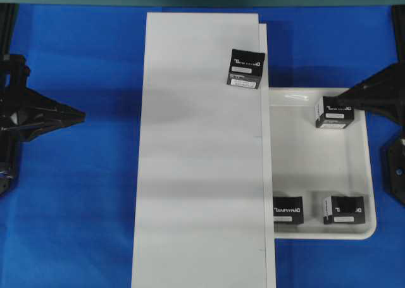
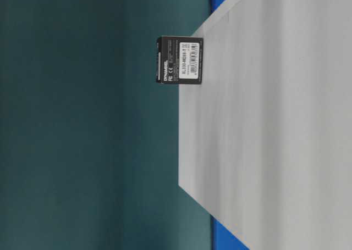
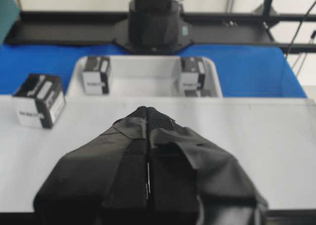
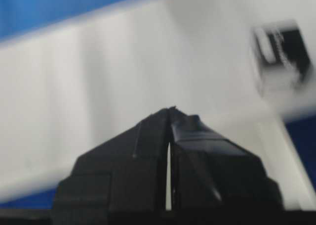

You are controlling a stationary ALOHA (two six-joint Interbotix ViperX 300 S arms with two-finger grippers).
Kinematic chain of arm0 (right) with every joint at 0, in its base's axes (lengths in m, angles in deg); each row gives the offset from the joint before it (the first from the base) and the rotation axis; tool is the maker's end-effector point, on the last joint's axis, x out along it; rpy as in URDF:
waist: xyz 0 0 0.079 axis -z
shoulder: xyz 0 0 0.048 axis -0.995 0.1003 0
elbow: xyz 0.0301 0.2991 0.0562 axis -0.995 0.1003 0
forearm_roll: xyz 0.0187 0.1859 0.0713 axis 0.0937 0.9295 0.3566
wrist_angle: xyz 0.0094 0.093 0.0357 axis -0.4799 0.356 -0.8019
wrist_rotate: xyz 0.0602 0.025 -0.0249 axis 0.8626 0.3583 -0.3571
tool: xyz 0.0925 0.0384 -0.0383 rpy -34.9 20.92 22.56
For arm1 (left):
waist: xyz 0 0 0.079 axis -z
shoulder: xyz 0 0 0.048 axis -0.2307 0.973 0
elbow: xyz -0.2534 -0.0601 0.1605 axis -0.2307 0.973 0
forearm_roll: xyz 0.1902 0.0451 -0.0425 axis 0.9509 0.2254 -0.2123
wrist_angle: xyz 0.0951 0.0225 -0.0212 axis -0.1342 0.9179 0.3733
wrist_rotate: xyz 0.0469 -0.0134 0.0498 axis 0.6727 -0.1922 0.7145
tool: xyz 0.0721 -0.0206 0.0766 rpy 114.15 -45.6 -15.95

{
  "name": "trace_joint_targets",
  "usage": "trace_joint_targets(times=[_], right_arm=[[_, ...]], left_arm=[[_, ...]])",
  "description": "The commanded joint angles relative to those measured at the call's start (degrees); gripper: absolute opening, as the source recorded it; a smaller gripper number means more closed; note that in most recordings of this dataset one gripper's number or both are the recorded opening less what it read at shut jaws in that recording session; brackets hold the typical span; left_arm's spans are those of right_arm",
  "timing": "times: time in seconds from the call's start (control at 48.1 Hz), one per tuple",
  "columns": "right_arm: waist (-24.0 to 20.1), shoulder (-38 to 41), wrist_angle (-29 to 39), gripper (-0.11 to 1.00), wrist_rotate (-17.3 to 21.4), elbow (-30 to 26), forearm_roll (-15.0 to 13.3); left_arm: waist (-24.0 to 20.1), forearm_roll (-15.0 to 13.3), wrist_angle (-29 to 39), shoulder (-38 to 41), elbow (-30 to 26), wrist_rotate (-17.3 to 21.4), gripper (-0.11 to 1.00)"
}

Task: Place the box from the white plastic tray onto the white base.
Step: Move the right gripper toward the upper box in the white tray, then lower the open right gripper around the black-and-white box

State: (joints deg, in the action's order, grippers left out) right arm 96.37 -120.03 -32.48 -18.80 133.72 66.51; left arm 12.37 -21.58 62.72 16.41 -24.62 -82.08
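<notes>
One black box [image 1: 245,68] stands on the white base [image 1: 196,174] near its far right edge; it also shows in the table-level view as the box [image 2: 180,59] at the base's [image 2: 264,123] edge. The white plastic tray [image 1: 316,174] holds three more boxes: one at its far right [image 1: 334,112] and two along its near rim [image 1: 288,210] [image 1: 343,209]. My right gripper [image 1: 340,102] is shut and empty, its tip well above the tray. My left gripper [image 1: 79,116] is shut, off the base's left side. The right wrist view is blurred, with my right gripper [image 4: 170,109] and one box [image 4: 281,54] at upper right.
Blue table surface [image 1: 76,206] surrounds the base and tray. In the left wrist view my left gripper [image 3: 148,109] points across the base [image 3: 256,136] toward the tray [image 3: 143,79] and the right arm's black base [image 3: 153,22].
</notes>
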Motion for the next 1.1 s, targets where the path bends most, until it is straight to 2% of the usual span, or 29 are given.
trace_joint_targets(times=[0.0,0.146,0.291,0.437,0.603,0.728,0.811,1.082], right_arm=[[2.37,2.9,8.96,-0.01,-0.09,-3.87,0.26],[4.83,7.03,21.18,-0.01,-1.49,-6.59,-0.88],[6.68,10.46,25.66,0.0,-5.36,-7.12,-2.72],[8.96,14.06,28.74,0.0,-11.16,-7.47,-4.04],[12.04,17.67,28.39,0.0,-20.13,-6.68,-6.24],[13.8,19.95,26.1,0.0,-25.14,-5.45,-7.56],[14.77,21.18,23.73,0.01,-26.72,-4.57,-7.73],[14.94,23.47,18.54,0.05,-27.77,-0.53,-8.0]], left_arm=[[-0.26,0.18,-0.26,0.44,-2.11,0.0,-0.07],[-0.26,0.18,-0.35,1.76,-2.2,-1.14,-0.07],[-0.26,0.18,-0.26,2.99,-2.37,-2.55,-0.07],[-0.44,0.18,-0.26,3.52,-2.37,-2.55,-0.07],[-1.05,0.18,-0.53,3.34,-2.46,-2.64,-0.07],[-1.05,0.18,-0.26,3.16,-2.37,-2.64,-0.07],[-1.05,0.18,-0.35,3.25,-2.46,-2.72,-0.07],[-0.09,0.18,-0.26,3.16,-2.55,-2.72,-0.07]])
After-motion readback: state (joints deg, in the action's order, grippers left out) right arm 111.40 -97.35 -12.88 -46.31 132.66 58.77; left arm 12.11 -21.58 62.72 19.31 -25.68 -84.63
